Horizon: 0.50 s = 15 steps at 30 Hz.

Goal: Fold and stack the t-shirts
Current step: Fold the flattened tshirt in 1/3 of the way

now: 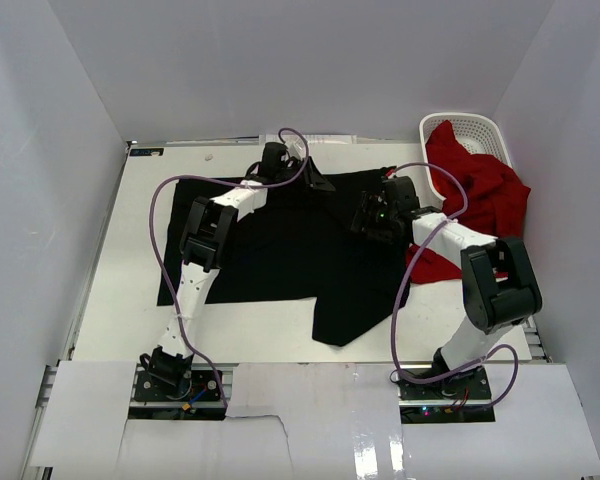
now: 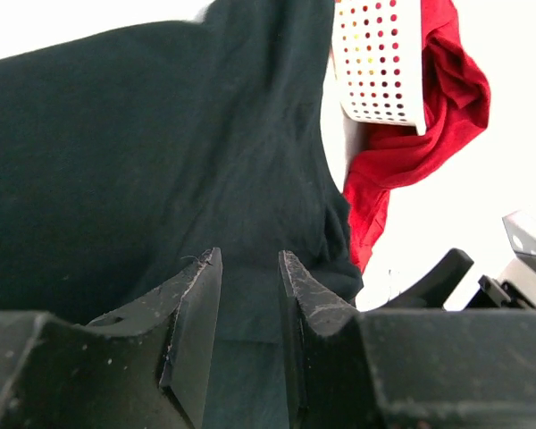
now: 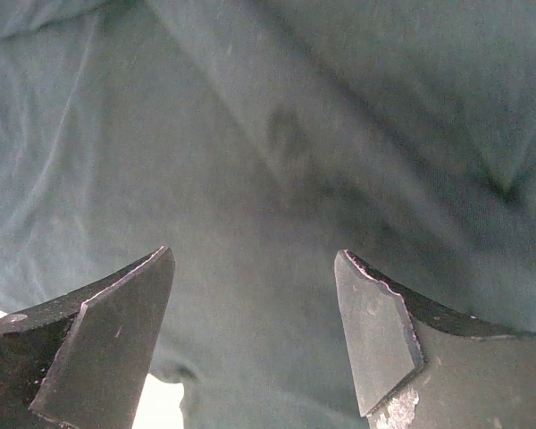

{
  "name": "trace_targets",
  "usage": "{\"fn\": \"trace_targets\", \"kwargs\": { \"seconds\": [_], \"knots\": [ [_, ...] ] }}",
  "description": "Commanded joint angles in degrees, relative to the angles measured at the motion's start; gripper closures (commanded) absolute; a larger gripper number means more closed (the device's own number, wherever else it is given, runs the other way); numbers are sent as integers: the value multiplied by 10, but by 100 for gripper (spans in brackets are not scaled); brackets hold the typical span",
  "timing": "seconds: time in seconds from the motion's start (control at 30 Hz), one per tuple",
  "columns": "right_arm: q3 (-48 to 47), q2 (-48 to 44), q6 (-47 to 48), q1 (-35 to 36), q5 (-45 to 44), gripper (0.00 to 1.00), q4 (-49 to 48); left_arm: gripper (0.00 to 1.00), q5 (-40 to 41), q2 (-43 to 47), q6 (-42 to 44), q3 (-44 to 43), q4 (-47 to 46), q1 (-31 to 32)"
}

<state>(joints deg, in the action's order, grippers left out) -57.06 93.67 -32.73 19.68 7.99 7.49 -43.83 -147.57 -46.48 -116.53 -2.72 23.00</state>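
The black t-shirt (image 1: 280, 250) lies spread across the middle of the white table, one flap reaching toward the near edge. At its far edge my left gripper (image 1: 302, 172) hovers part open, holding nothing; in the left wrist view the dark cloth (image 2: 116, 152) shows between the narrow-set jaws of that gripper (image 2: 248, 255). Over the shirt's right side my right gripper (image 1: 370, 215) hovers. In the right wrist view this gripper (image 3: 255, 255) stands wide open with only black fabric (image 3: 250, 134) below it. The red t-shirt (image 1: 485, 190) spills from the basket onto the table at the right.
A white lattice basket (image 1: 480, 125) stands at the far right corner, also seen in the left wrist view as the basket (image 2: 380, 63) with the red shirt (image 2: 447, 98) draped out of it. White walls close in the table on three sides. Purple cables loop over both arms.
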Motion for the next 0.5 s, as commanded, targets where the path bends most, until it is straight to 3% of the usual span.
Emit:
{"fn": "trace_targets", "kwargs": {
  "seconds": [0.0, 0.47],
  "knots": [
    [-33, 34, -13, 1, -12, 21, -26, 58, -9, 28, 3, 23, -19, -2],
    [-77, 104, -19, 0, -13, 24, -51, 58, -2, 36, 19, 50, -18, -2]
  ]
}}
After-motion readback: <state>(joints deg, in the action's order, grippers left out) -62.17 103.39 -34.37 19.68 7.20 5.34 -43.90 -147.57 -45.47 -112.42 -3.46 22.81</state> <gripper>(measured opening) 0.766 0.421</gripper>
